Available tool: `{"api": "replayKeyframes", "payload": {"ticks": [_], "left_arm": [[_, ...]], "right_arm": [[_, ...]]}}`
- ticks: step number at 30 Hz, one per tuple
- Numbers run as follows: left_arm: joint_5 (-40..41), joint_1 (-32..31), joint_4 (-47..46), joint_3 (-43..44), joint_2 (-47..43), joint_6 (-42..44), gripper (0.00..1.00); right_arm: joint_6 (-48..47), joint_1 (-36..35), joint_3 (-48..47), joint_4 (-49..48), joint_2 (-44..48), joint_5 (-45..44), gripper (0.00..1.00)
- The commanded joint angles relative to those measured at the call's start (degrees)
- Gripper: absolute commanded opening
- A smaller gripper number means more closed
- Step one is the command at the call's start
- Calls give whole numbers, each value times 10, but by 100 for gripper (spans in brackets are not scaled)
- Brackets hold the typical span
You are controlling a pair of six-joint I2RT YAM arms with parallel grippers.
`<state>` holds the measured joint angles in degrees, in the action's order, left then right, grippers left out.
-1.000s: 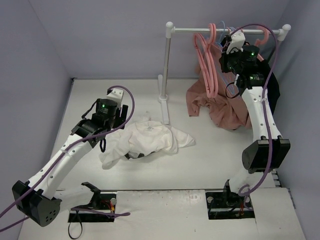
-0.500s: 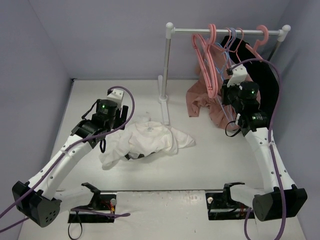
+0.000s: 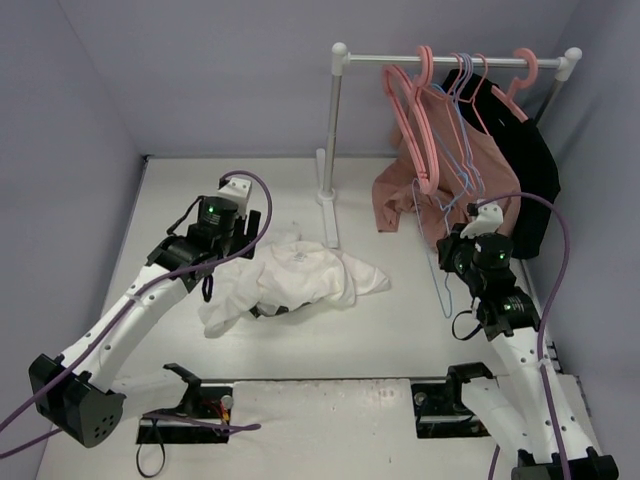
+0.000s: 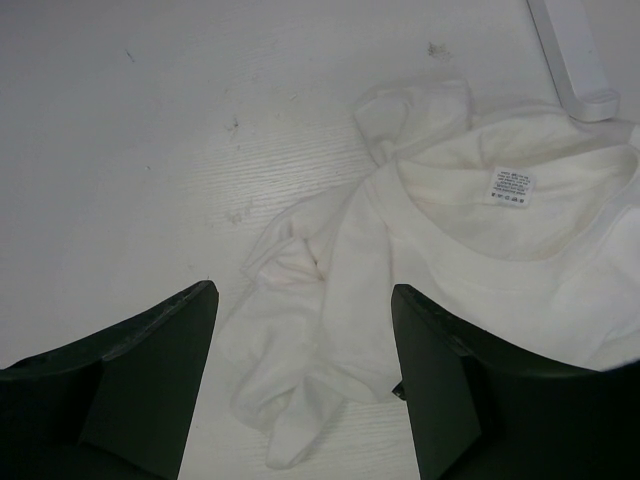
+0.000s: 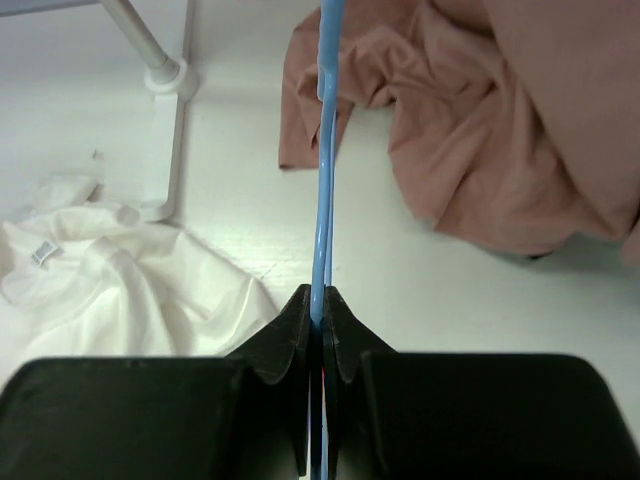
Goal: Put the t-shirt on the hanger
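Note:
The white t-shirt [image 3: 305,278] lies crumpled on the table, its neck label up in the left wrist view [image 4: 480,250]; its print is hidden. My left gripper [image 3: 228,250] is open and hovers well above the shirt's left sleeve, which shows between the fingers [image 4: 302,292] in the wrist view. My right gripper [image 3: 449,256] is shut on the thin light-blue hanger [image 3: 443,292], held in front of the rack. The right wrist view shows the blue wire [image 5: 326,150] pinched edge-on between the shut jaws [image 5: 321,300]. The shirt also shows there [image 5: 130,285].
A white clothes rack [image 3: 333,150] stands behind the shirt, its base also in the wrist views [image 4: 575,60] [image 5: 165,75]. Pink hangers [image 3: 415,120], a dusty-pink top [image 3: 440,195] [image 5: 480,130] and a black garment [image 3: 530,170] hang at the right.
My right arm has drawn back from the rail, down and toward the near edge, with the blue hanger in its grip. The left arm has barely moved.

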<state>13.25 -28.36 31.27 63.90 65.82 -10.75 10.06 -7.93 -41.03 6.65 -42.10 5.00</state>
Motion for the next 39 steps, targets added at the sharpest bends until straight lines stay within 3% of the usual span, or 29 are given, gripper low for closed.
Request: {"api": "replayKeyframes", "payload": {"ticks": [1,9,14,21,28,32,39], "left_arm": [[-4,4,-14,10,-1,-8,66],[-62,2,-7,7,-3,-73,66],[-82,-3,3,-12,-1,-152,66],[-67,-4,9,-16,72,-216,66],[-28,-4,20,71,219,-233,62],[-26,-11,27,120,276,-253,57],[34,-25,35,157,349,-281,56]], "right_arm": [[60,-5,19,-4,30,28,0],[50,-20,6,46,116,127,0],[35,-22,-9,56,129,255,0],[-7,-34,-8,54,127,376,0],[-19,-61,-12,53,120,357,0],[-17,-69,-4,53,135,338,0],[-15,-76,0,53,147,325,0]]}}
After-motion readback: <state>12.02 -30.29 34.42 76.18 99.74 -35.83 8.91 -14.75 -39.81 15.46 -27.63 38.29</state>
